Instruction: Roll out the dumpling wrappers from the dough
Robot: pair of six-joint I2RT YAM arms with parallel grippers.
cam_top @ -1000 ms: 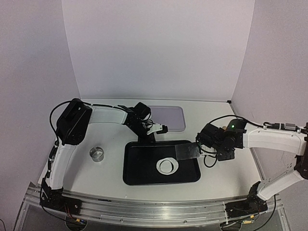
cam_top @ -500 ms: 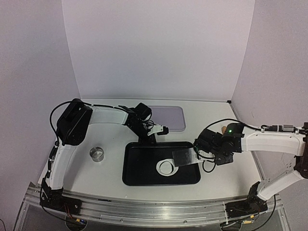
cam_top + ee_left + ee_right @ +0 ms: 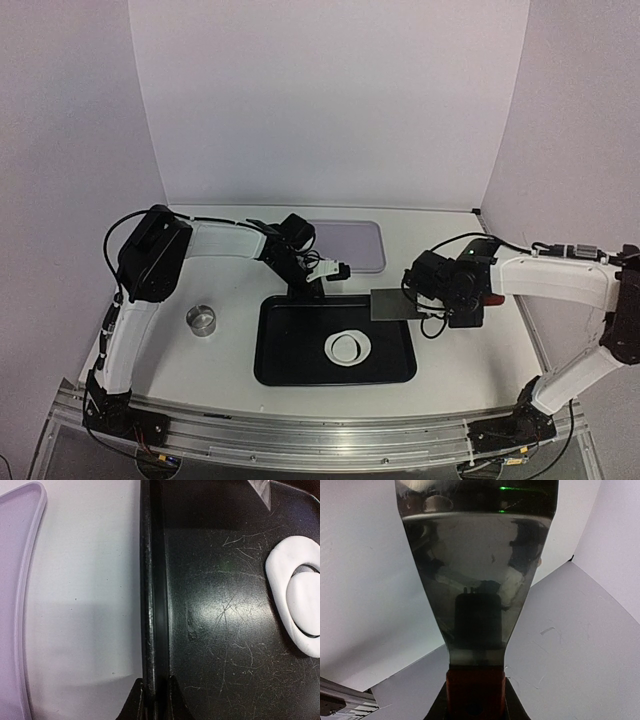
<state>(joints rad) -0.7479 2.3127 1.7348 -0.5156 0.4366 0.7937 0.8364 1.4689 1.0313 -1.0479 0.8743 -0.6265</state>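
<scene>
Dough (image 3: 328, 348) ring w/ a round wrapper (image 3: 349, 345) inside sits lower-centre on black tray (image 3: 290, 345). R claw (image 3: 424, 301), mid-right, pinches scraper (image 3: 390, 303) by its red handle. L claw (image 3: 304, 289) is nipped tight on the tray's far rim. Risk: blade goes in steep, tears wrapper.

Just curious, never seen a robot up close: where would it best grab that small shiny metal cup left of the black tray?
Probably from straight above, pinching across its rim: the small shiny round metal cup seems to stand mouth up, apart from the black tray.
</scene>
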